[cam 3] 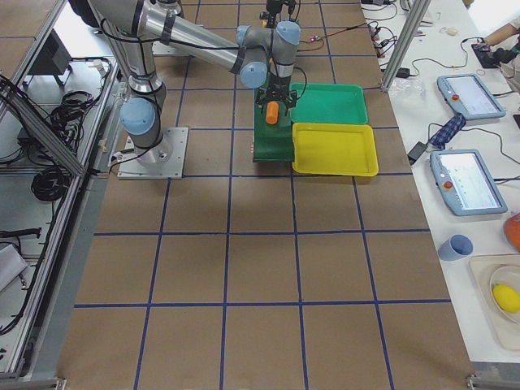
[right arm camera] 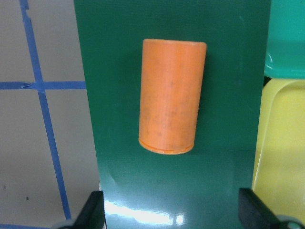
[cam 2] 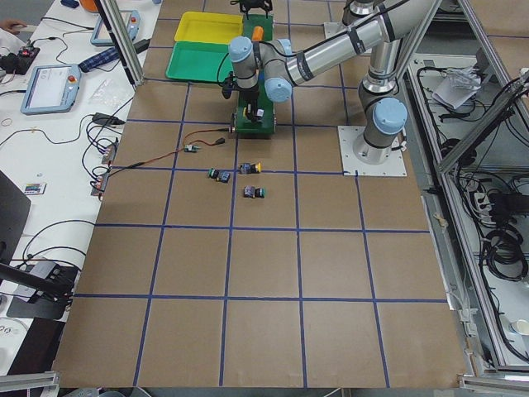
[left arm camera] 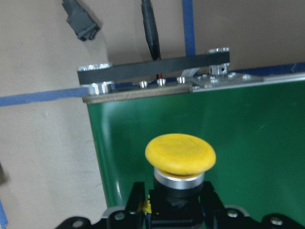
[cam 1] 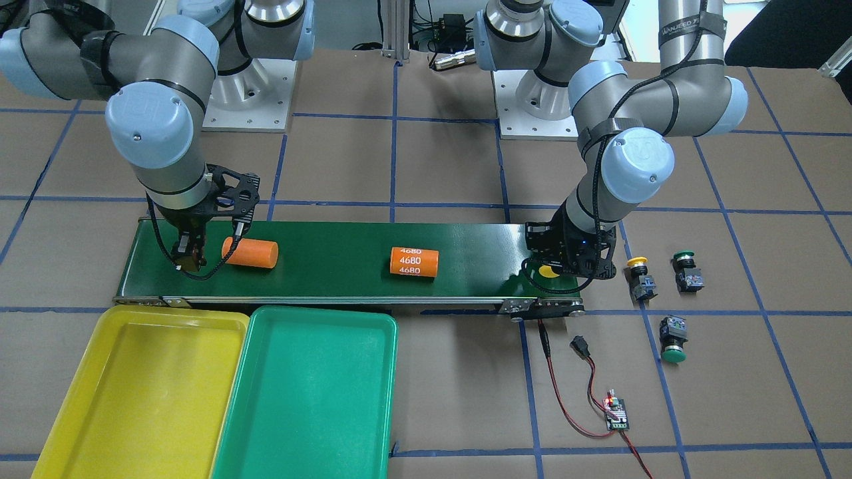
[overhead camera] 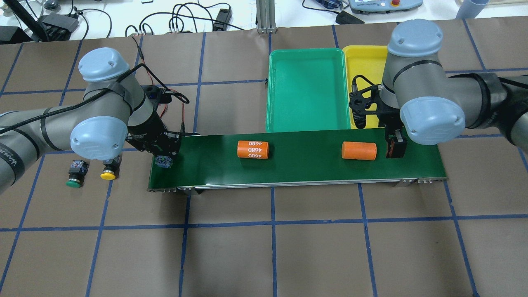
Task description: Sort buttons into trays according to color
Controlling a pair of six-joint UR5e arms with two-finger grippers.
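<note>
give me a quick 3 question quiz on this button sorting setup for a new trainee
1. Pick one: the left gripper is shut on A) a green button, B) a yellow button, C) an orange cylinder.
2. True or false: the yellow tray and the green tray each hold a button.
3. How many buttons lie loose on the table, off the belt?

Key: 1 B. 2 false, both trays are empty. 3 three: a loose yellow button and two green buttons.
</note>
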